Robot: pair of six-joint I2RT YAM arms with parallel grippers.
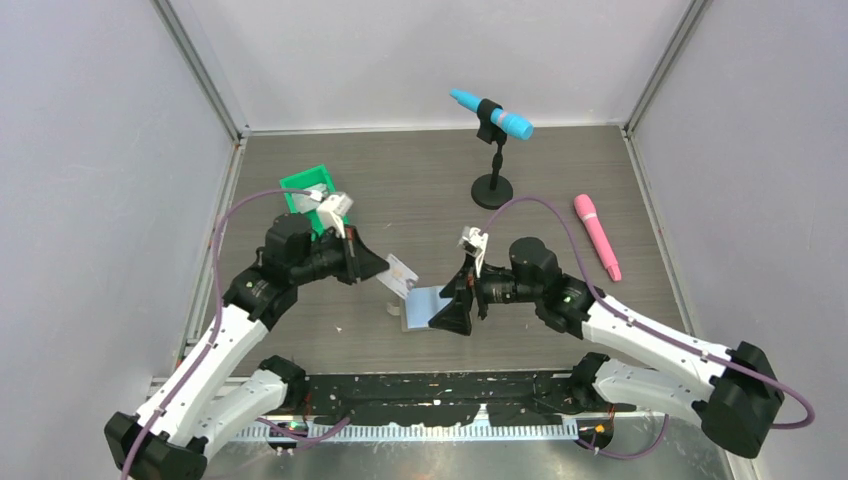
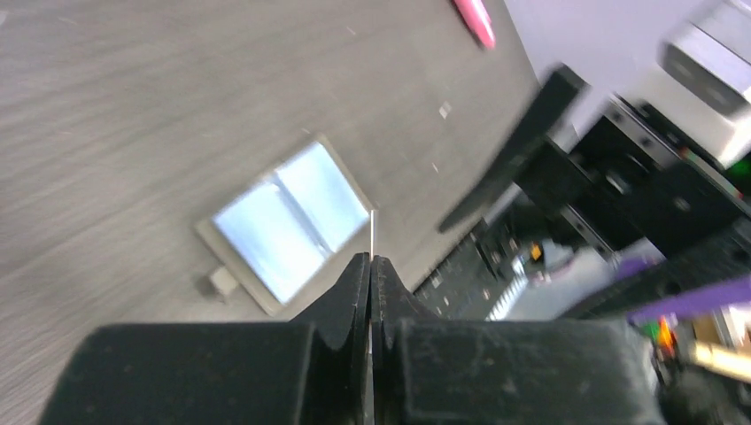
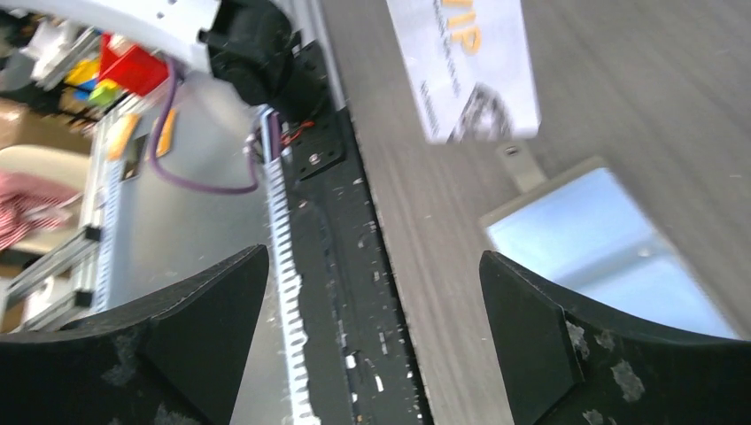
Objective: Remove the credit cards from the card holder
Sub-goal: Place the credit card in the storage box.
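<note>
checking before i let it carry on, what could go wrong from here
1. The left gripper pinches the credit card by one edge only, with most of it sticking out; it could slip or twist free.
2. The right gripper stands open, so nothing pins the open card holder; any later pull on it may drag it.

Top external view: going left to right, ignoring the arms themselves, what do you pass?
Green bin → credit card, held aloft → open card holder → blue microphone on its stand → pink microphone.
</note>
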